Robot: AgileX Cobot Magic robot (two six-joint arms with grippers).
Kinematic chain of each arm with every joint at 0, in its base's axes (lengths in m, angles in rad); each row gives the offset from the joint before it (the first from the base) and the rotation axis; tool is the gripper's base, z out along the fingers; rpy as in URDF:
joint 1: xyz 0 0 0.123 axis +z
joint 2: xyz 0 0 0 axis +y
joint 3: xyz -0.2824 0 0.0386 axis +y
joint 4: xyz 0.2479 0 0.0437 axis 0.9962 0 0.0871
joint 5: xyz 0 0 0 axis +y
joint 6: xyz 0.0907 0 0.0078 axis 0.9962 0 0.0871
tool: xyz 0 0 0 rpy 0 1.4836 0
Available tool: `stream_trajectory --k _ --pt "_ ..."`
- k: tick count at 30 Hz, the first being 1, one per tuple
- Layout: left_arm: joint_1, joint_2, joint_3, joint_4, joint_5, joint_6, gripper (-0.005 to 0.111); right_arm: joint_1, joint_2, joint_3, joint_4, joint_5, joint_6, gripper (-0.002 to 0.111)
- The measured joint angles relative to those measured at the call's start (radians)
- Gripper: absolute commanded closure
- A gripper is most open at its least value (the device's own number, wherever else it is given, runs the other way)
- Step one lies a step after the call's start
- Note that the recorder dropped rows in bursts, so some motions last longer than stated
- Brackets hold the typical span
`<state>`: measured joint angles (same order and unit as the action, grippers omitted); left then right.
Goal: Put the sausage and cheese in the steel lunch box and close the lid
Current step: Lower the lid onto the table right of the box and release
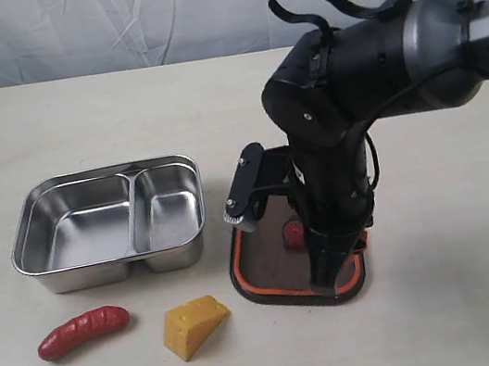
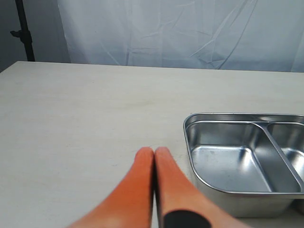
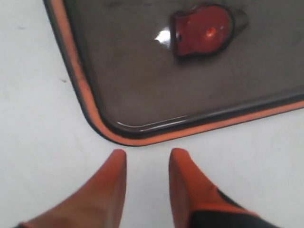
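Note:
The steel lunch box (image 1: 102,175) stands open on the left, both compartments empty; the left wrist view shows it too (image 2: 228,115). The dark-red sausage (image 1: 82,330) and the yellow cheese wedge (image 1: 194,325) lie on the table in front of it. Right of the box, the dark lid (image 1: 264,269) lies flat with its orange rim and valve tab (image 3: 204,34) showing. My right gripper (image 3: 147,156) is open and points down just off the lid's right edge by a corner, holding nothing. My left gripper (image 2: 154,152) is shut and empty, beside the box's outer end.
A pale cloth backdrop (image 1: 104,18) hangs behind the table. The right arm's black body (image 1: 342,91) towers over the lid and hides part of it. The left arm does not show in the exterior view.

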<state>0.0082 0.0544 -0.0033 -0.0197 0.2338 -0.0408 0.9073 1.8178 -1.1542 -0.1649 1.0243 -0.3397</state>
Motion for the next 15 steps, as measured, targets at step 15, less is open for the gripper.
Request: stream_trajectory --k 15 --pt "0.000 0.000 0.000 0.000 0.000 0.000 0.106 0.000 -0.226 0.032 0.316 -0.280 0.065 0.108"
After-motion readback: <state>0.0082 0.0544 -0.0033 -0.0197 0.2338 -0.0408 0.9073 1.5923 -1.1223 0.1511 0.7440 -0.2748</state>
